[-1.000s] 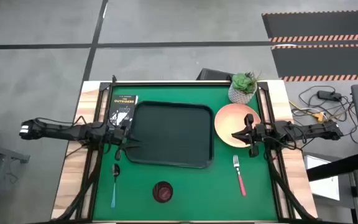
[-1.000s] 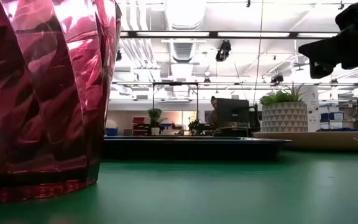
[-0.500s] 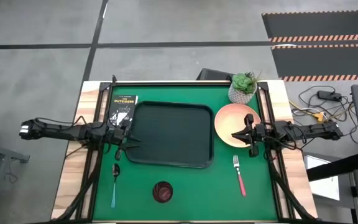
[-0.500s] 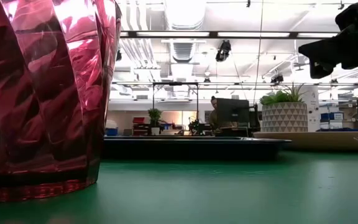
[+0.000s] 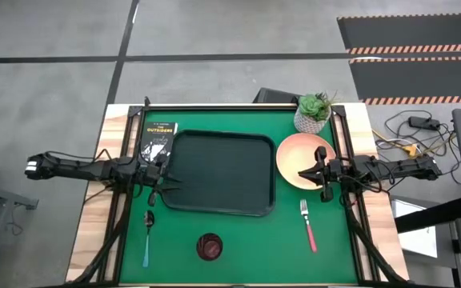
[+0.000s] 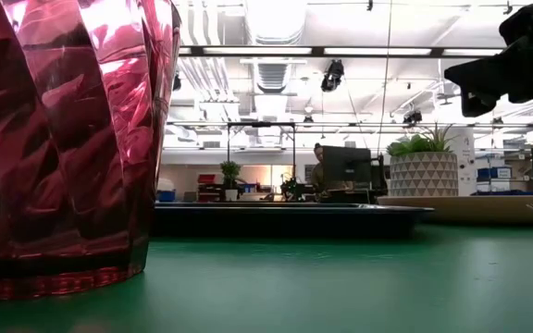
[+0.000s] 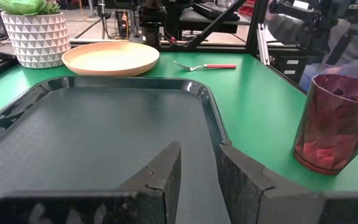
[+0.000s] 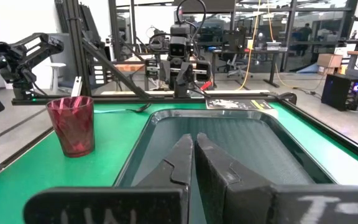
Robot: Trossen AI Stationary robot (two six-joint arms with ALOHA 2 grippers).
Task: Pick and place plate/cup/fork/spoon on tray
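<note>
The black tray lies mid-table and holds nothing. The peach plate lies flat to its right, and the pink-handled fork lies nearer than the plate. The maroon cup stands upright near the front edge and fills the left of the low view. The blue-handled spoon lies at the front left. My left gripper hovers over the tray's left rim, its fingers slightly apart. My right gripper hovers above the plate's near half with its fingers shut.
A white pot with a green plant stands at the far right, behind the plate. A small black book lies at the far left, beside the tray. Open green table lies between the cup and the fork.
</note>
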